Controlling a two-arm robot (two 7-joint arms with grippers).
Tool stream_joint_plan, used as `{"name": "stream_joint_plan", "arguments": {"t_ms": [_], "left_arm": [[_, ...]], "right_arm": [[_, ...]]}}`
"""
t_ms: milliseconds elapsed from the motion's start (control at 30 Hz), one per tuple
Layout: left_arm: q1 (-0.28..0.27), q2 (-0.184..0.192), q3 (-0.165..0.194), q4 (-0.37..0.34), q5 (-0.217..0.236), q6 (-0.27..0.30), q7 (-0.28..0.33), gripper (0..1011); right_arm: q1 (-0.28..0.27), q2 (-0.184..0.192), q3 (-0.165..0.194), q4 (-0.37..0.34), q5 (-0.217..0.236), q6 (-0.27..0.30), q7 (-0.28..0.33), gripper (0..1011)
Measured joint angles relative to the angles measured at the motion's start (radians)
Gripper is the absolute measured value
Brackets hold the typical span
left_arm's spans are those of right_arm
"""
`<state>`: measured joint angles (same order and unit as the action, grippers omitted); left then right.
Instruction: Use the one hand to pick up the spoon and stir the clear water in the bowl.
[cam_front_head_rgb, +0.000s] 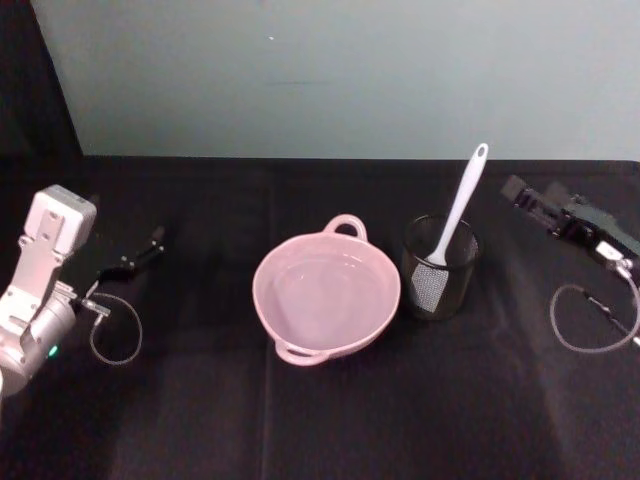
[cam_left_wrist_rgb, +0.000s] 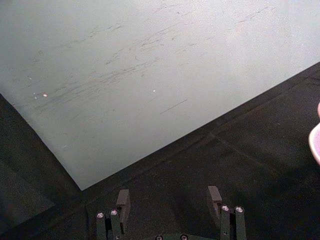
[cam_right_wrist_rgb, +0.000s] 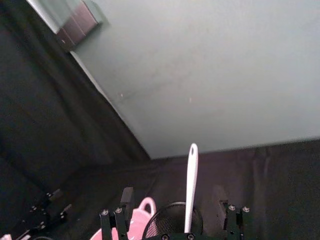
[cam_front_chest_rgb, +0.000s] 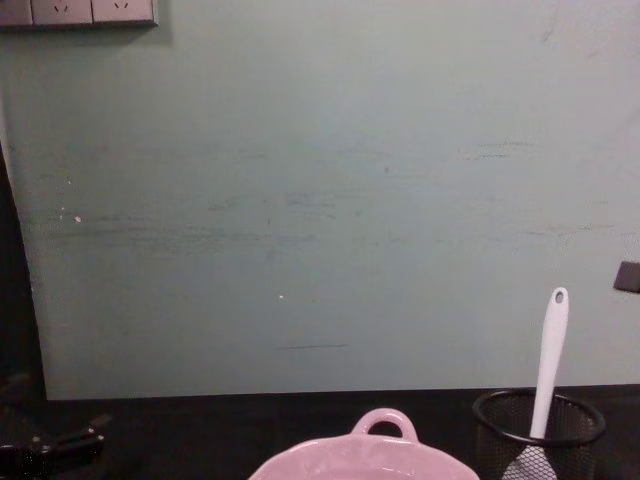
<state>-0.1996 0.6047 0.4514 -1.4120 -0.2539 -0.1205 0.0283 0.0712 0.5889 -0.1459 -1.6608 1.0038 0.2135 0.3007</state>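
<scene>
We see a pale pink bowl (cam_front_head_rgb: 262, 290) on a plain black cloth (cam_front_head_rgb: 300, 430), its water (cam_front_head_rgb: 325, 295) clear, taking on the pink beneath. The spoon (cam_front_head_rgb: 462, 205) is white. The cup (cam_front_head_rgb: 462, 270) is black wire mesh, its fine grid showing pale over the spoon's scoop. The wall (cam_front_head_rgb: 350, 70) is muted grey-green with faint darker scuffs. The left arm (cam_front_head_rgb: 40, 270) is silver-white.

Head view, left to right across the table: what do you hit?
left hand → bowl → cup with the spoon standing in it → right hand
</scene>
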Motion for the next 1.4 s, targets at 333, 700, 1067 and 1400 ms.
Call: {"name": "stream_joint_plan", "arguments": {"t_ms": [333, 700, 1067, 1400], "left_arm": [[0.000, 0.000, 0.000, 0.000, 0.000, 0.000, 0.000, 1011], [0.000, 0.000, 0.000, 0.000, 0.000, 0.000, 0.000, 1011], [0.000, 0.000, 0.000, 0.000, 0.000, 0.000, 0.000, 1011], [0.000, 0.000, 0.000, 0.000, 0.000, 0.000, 0.000, 1011]], "right_arm": [[0.152, -0.015, -0.068, 0.147, 0.096, 0.150, -0.009, 1002], [0.319, -0.018, -0.184, 0.310, 0.049, 0.148, 0.102, 1002], [0.416, -0.044, -0.253, 0.432, 0.032, 0.128, 0.141, 1002], [0.471, -0.064, -0.292, 0.519, 0.035, 0.103, 0.177, 1002]]}}
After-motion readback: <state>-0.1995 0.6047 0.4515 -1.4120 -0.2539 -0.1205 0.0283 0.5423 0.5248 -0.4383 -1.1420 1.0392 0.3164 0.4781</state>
